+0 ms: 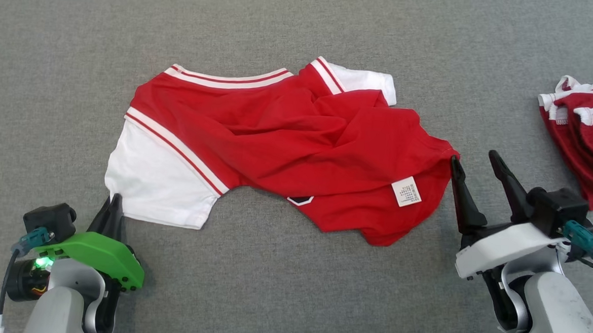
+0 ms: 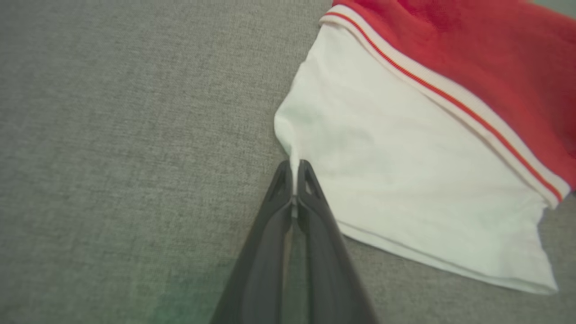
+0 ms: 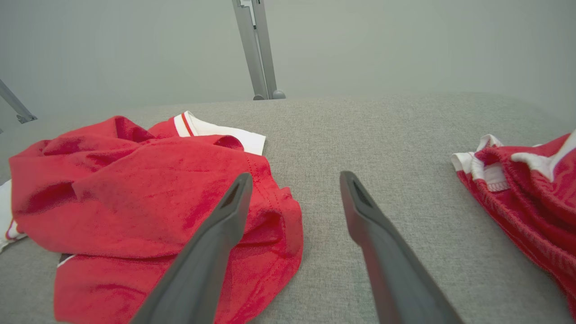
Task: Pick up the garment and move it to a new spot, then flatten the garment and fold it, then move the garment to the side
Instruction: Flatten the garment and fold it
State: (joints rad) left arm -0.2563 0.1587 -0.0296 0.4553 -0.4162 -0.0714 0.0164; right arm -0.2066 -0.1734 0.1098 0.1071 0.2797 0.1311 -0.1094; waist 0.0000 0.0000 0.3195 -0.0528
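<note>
Grey woven counter (image 1: 269,297) all across, and the red-and-white garment (image 1: 288,130) lies rumpled in the middle of it. Over at the garment's white sleeve (image 1: 153,179) the left gripper (image 1: 115,202) has its fingers pinched tight on the sleeve's corner, a little peak of cloth between them. At the garment's red hem the right gripper (image 1: 474,158) stands with fingers spread wide, one tip against the edge, nothing held. Well apart beyond that hem lies a second red garment (image 1: 589,146).

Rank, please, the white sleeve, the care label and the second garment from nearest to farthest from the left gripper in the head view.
1. white sleeve, lower left, pinched in the left gripper
2. care label, right of centre
3. second garment, far right edge
</note>
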